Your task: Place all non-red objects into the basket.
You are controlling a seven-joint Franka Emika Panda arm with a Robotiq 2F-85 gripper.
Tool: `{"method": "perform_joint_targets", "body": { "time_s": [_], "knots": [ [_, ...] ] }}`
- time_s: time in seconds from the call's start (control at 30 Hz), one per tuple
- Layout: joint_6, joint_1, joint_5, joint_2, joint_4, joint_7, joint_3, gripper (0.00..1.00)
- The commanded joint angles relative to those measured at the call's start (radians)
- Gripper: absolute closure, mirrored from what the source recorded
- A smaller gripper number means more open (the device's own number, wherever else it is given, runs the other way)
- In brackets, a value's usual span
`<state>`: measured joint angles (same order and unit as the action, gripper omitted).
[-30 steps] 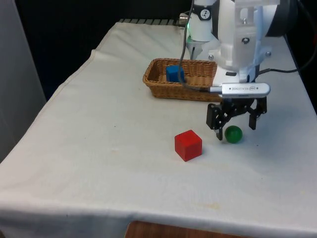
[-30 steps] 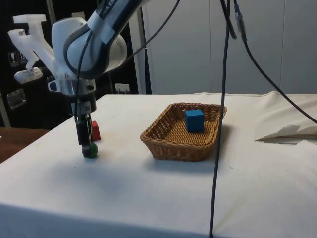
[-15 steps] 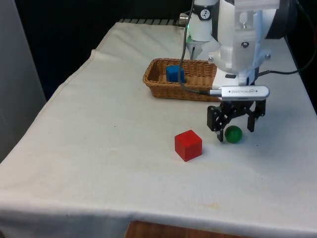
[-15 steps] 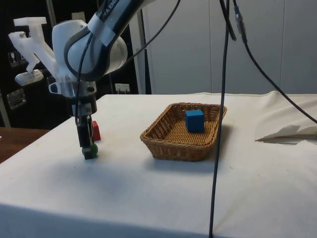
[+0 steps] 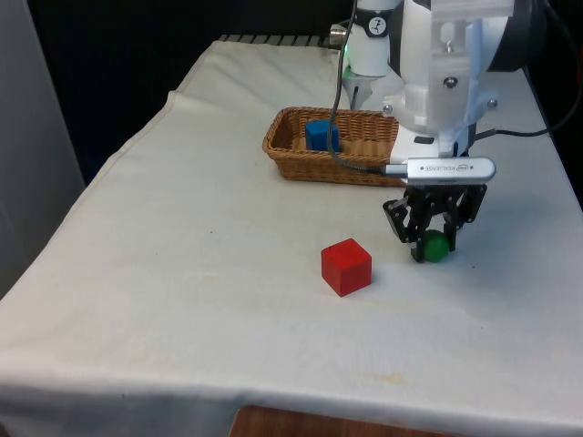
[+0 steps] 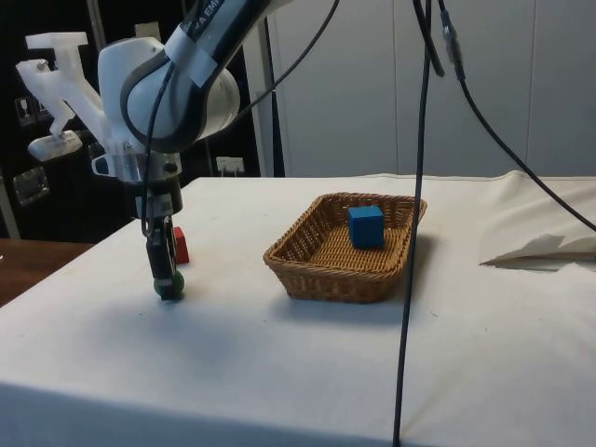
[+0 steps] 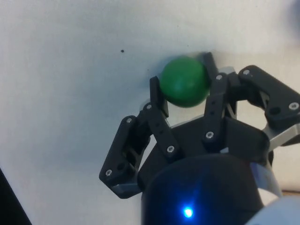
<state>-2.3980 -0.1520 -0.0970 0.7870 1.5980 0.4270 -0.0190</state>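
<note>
A green ball [image 5: 433, 246] [image 7: 183, 80] [image 6: 173, 283] rests on the white cloth, and my black gripper [image 5: 433, 244] [image 7: 184, 86] [image 6: 167, 279] is shut on it, one finger on each side. A red cube [image 5: 346, 267] [image 6: 179, 246] sits on the cloth just to the front view's left of the ball. Farther back stands a wicker basket [image 5: 287, 150] [image 6: 317, 279] with a blue cube [image 5: 321, 135] [image 6: 366, 225] inside it.
A black cable [image 6: 414, 223] hangs down in front of the side camera, beside the basket. The cloth is rumpled into a fold [image 6: 540, 247] beyond the basket in the side view.
The fingers stood wide apart around the green ball and have closed onto it. The arm has barely moved.
</note>
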Motion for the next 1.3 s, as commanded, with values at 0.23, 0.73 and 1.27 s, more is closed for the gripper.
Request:
{"method": "perform_joint_targets", "body": {
  "time_s": [0.23,0.73,1.27],
  "knots": [
    [0.020,-0.001,-0.001,-0.051,0.023,-0.005,0.000,1.00],
    [0.026,0.000,-0.002,-0.165,0.118,-0.004,0.001,1.00],
    [0.019,0.002,-0.004,-0.283,0.225,0.006,0.003,1.00]
  ]
}}
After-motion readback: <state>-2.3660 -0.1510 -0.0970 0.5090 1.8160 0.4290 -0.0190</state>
